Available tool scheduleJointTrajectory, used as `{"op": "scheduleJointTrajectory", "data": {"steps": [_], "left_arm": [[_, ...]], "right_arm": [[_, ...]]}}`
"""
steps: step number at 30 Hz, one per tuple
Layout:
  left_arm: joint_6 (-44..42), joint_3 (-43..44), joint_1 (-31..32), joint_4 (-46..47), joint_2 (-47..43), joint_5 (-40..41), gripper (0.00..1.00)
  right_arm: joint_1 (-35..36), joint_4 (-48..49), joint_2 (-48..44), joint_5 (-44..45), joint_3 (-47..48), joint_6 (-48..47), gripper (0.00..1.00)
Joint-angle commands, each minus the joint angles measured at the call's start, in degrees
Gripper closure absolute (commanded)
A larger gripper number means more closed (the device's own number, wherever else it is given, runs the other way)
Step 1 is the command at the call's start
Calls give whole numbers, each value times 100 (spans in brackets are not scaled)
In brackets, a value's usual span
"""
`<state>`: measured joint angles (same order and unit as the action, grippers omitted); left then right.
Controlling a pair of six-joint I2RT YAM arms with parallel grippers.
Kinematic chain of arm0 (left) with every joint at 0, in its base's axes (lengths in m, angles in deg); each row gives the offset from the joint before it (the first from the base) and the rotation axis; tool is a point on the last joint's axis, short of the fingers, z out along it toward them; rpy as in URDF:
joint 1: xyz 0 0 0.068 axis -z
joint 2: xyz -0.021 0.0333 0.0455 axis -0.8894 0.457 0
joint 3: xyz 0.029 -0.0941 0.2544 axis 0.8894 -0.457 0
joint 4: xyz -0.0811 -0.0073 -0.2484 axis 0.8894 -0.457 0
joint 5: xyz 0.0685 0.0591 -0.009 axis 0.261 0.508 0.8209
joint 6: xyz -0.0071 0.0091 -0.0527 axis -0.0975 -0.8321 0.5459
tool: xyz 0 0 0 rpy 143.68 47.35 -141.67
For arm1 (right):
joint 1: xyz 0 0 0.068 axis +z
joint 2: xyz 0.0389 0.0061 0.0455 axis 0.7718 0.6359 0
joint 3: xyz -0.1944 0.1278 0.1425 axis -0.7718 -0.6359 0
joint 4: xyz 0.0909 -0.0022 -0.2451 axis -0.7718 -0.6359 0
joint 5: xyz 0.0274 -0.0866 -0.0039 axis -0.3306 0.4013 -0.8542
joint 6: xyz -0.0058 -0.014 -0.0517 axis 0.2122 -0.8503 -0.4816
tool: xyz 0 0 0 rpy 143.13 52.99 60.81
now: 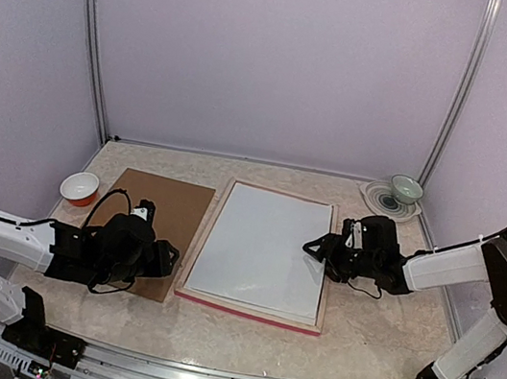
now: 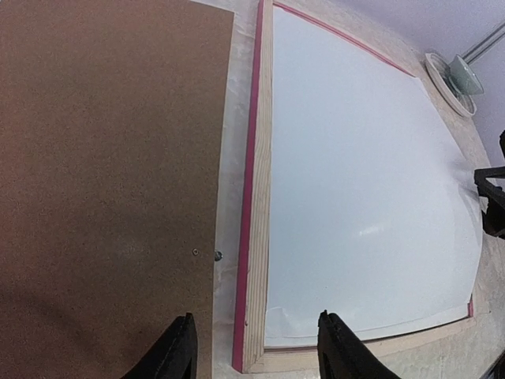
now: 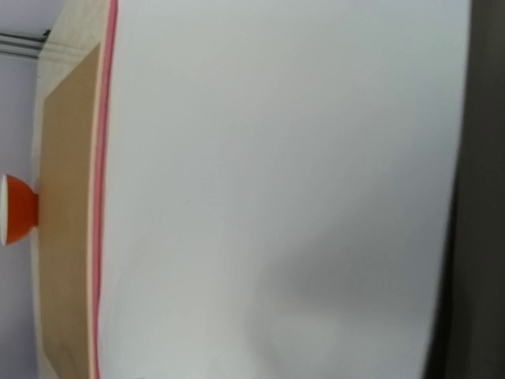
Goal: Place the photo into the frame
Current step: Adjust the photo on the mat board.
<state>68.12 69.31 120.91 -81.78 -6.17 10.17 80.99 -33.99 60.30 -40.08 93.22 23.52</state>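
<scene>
The frame (image 1: 250,312) lies face down mid-table, pale wood up with pink edges (image 2: 256,237). Inside it lies the photo (image 1: 264,245), only its plain white side showing (image 2: 363,174) (image 3: 276,158). The sheet bows up slightly towards its right edge. My right gripper (image 1: 315,248) sits at that right edge. Seen from the left wrist, its jaws (image 2: 488,197) stand apart around the edge of the sheet. My left gripper (image 1: 167,259) is open and empty (image 2: 256,351), low over the gap between the backing board and the frame's near left corner.
A brown backing board (image 1: 158,208) (image 2: 102,158) lies flat left of the frame. An orange bowl (image 1: 80,187) (image 3: 16,209) stands at far left. A pale green bowl (image 1: 405,189) sits on a plate (image 1: 375,202) at the back right corner.
</scene>
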Motion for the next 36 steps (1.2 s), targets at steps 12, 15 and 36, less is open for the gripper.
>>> {"op": "scheduleJointTrajectory", "data": {"steps": [12,15,36], "left_arm": [[28,-30,-5,135,2,-48,47],[15,-24,-7,121,-14,-36,48],[-59,99,-1,36,-12,-15,48]], "right_arm": [[178,-1560,-376,386,642,-544,34],[178,-1766,-412,417,708,-653,33],[169,-2427,-851,1010,720,-1098,29]]}}
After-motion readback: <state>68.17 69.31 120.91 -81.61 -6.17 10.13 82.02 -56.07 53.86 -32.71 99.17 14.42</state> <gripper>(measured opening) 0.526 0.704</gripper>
